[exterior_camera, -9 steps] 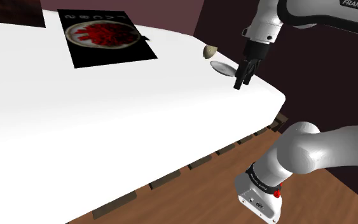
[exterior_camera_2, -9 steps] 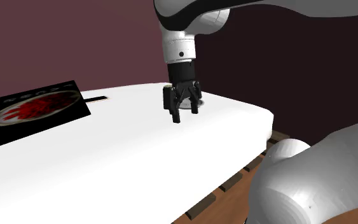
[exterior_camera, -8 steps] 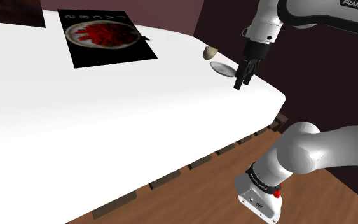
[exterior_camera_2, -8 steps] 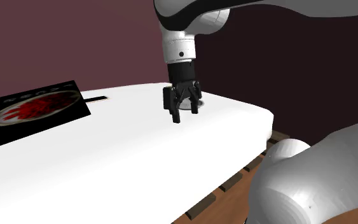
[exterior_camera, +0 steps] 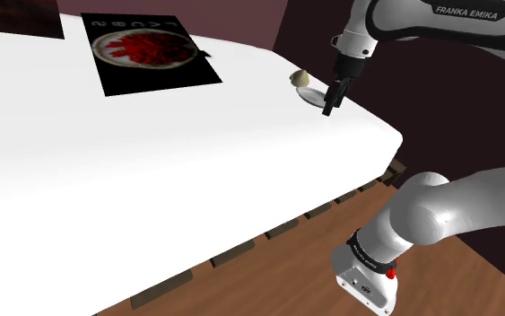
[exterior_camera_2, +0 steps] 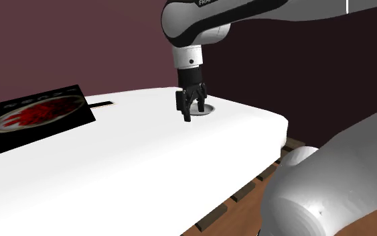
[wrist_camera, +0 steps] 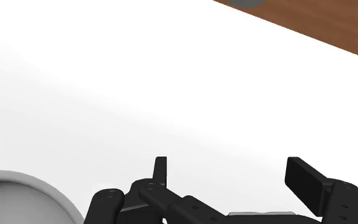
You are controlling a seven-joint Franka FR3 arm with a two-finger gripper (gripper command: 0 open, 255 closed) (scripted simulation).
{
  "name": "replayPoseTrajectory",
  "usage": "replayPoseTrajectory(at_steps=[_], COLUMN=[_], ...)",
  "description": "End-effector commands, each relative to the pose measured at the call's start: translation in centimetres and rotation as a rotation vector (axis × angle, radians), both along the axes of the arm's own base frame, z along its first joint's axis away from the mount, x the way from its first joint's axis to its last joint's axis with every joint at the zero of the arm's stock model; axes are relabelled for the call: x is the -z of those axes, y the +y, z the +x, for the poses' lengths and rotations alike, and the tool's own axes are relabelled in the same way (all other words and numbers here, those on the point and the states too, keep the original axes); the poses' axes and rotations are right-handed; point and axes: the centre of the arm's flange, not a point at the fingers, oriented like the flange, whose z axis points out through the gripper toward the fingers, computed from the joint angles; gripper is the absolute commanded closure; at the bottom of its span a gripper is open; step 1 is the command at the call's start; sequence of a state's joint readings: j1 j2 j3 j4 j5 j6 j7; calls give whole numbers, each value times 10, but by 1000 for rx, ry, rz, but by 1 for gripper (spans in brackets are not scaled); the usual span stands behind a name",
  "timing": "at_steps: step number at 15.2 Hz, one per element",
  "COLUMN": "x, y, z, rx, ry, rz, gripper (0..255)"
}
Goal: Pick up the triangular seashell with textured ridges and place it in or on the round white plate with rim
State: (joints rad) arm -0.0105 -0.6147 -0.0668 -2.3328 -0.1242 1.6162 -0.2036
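Your tool point(exterior_camera: 329, 103) hangs open and empty just beside the plate point(exterior_camera: 309, 95). The seashell point(exterior_camera: 300, 78) sits untouched on the counter point(exterior_camera: 152, 162), right by the plate's far rim. Grasp, lift and placement are all ahead of you.

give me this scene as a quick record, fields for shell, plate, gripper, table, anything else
shell: tan, ridged, lying on the table beside the plate, not held
plate: round, white, near the table's far corner, shell not on it
gripper: open, empty, low next to the plate, pointing down
table: white top
other: black mat with a picture of red food, towards the shoulder view's upper left
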Motion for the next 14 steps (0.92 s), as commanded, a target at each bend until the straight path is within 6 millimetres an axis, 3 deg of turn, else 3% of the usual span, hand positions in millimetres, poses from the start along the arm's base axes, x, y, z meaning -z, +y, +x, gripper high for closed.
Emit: replayPoseTrajectory(at_steps=[1,14], x=[1,-1], y=[-15,-97], z=[17,134], rx=[-35,-248], ry=[-15,-106], rz=[-21,-149], gripper=[0,0])
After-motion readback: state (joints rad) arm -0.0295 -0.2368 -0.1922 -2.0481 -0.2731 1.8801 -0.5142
